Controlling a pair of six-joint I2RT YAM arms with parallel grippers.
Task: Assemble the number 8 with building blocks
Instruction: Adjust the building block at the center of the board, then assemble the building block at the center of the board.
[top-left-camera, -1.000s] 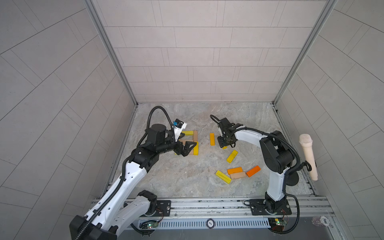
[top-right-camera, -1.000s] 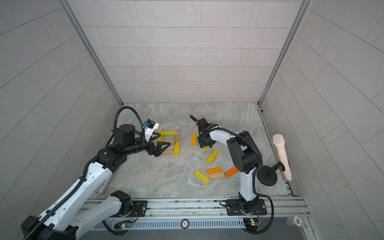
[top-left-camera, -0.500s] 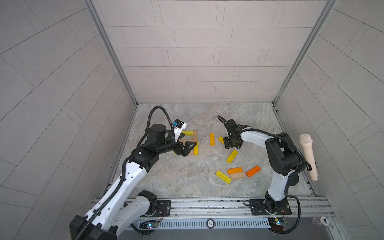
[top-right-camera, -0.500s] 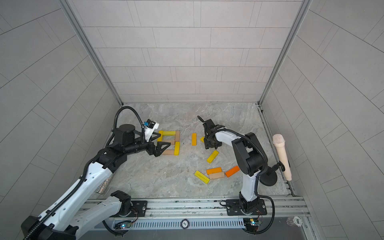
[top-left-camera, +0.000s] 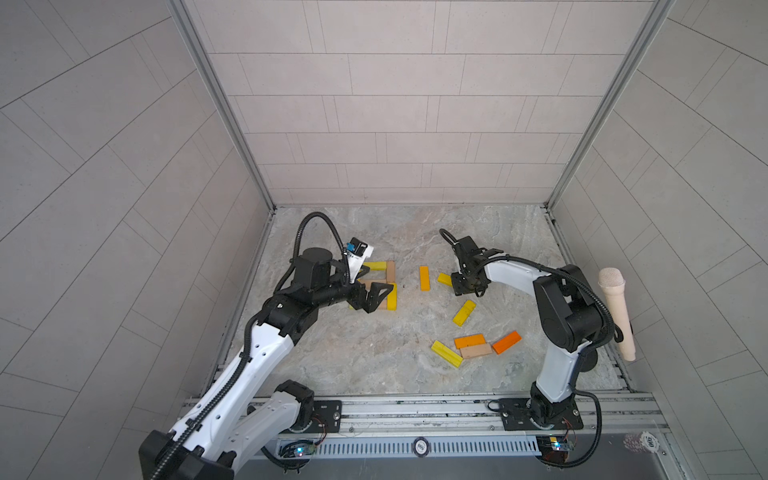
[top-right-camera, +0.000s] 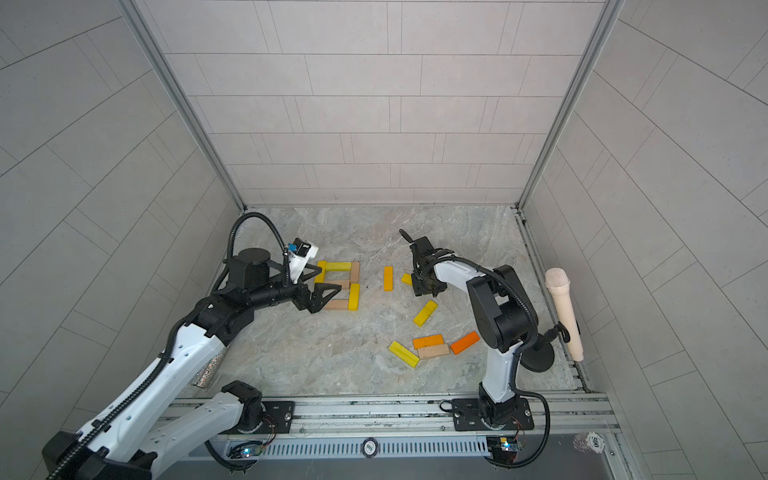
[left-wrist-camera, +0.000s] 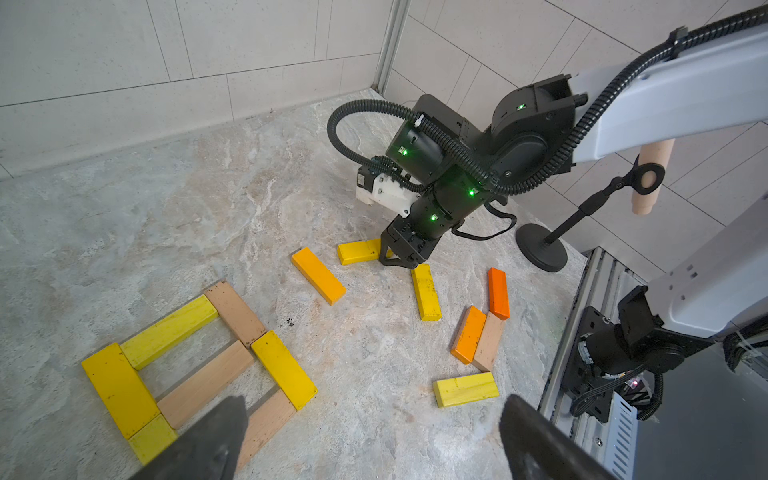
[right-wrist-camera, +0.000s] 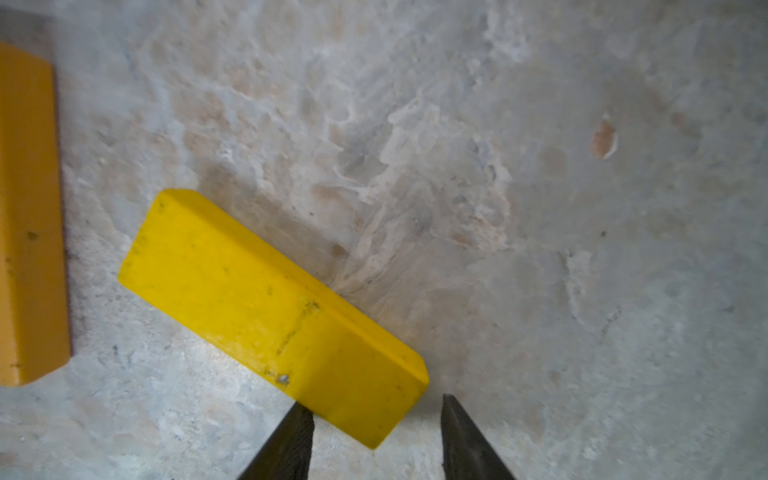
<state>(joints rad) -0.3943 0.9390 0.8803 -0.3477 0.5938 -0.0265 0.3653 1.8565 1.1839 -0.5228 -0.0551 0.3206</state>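
The number 8 (left-wrist-camera: 203, 382) lies on my left side, all seven bars seemingly placed; the left gripper (left-wrist-camera: 374, 440) hovers over its lower loop, jaws wide apart. The right gripper (right-wrist-camera: 372, 403) is poised at one end of a loose yellow block (right-wrist-camera: 266, 307), jaws apart, unclamped: I'd square up to it before closing. No containers in view
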